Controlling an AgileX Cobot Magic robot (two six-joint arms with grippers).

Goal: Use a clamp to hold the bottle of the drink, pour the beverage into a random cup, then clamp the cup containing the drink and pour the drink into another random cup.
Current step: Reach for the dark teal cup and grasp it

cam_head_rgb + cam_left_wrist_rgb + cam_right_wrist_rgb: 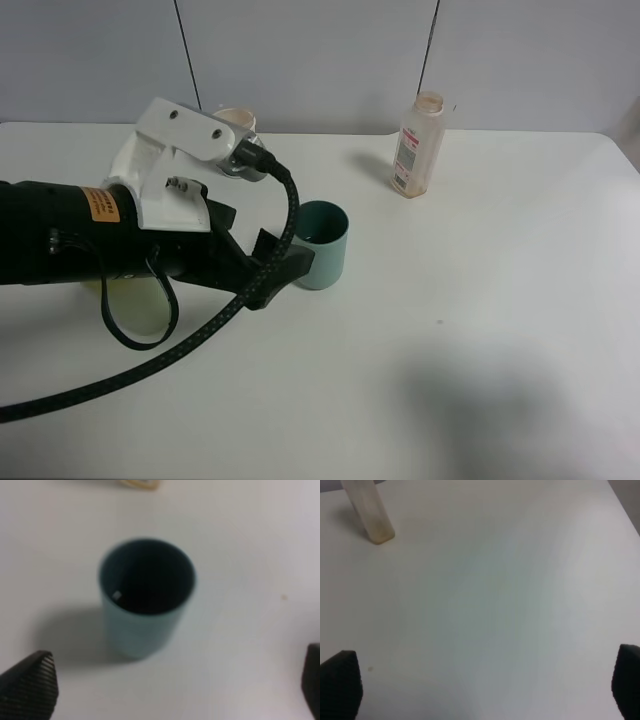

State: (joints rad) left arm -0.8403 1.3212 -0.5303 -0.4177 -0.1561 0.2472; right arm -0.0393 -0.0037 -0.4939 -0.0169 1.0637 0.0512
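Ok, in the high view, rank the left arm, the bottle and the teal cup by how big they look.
1. left arm: largest by far, though it is nearest the camera.
2. bottle and teal cup: about alike, so not ranked; the bottle looks taller, the cup wider and partly covered by the arm.

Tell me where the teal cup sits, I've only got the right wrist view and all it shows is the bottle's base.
Observer: The teal cup stands upright on the table, left of the bottle and nearer the front.
Operator: Is the left pincer on it?
Observer: No, the left pincer is open, the cup ahead of its fingertips, not between them.
Operator: Any other cup?
Observer: A cream-lined cup peeks out behind the left arm, near the far edge.
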